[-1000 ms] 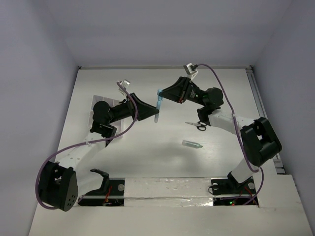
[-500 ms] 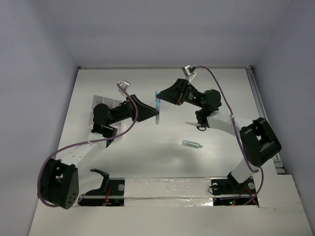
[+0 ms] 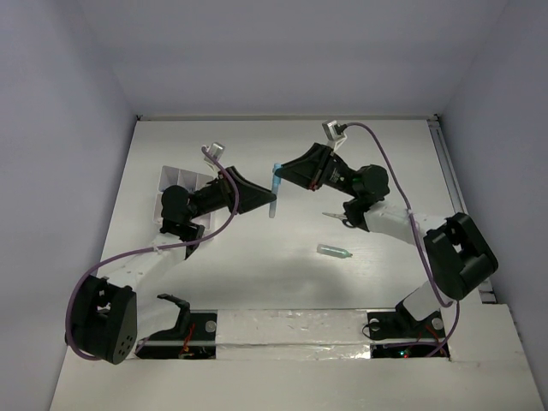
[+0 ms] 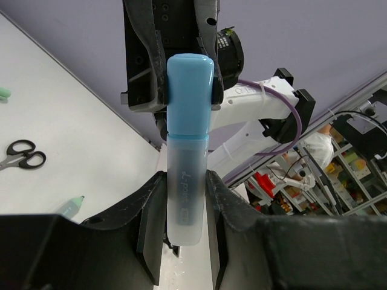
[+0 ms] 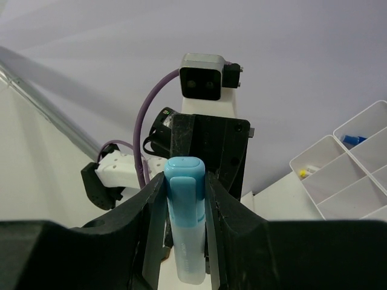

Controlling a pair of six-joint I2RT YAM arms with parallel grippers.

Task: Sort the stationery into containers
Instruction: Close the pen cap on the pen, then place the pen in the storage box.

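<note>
A highlighter (image 3: 274,190) with a blue cap and a translucent body hangs upright in mid-air between both grippers. My left gripper (image 3: 271,205) is shut on its translucent body (image 4: 184,157). My right gripper (image 3: 276,173) is shut on its blue cap (image 5: 183,181). The white six-compartment box (image 3: 175,178) lies at the left, half hidden behind my left arm. In the right wrist view the box (image 5: 357,175) holds a blue piece and a yellow piece. Black-handled scissors (image 4: 21,154) and a teal capsule (image 3: 334,251) lie on the table.
In the top view my right forearm covers part of the scissors (image 3: 336,215). The teal capsule also shows in the left wrist view (image 4: 71,206). A metal rail (image 3: 445,163) runs along the table's right edge.
Both grippers keep their hold on the highlighter, which has sunk very slightly. My right forearm has swung further over the scissors.
</note>
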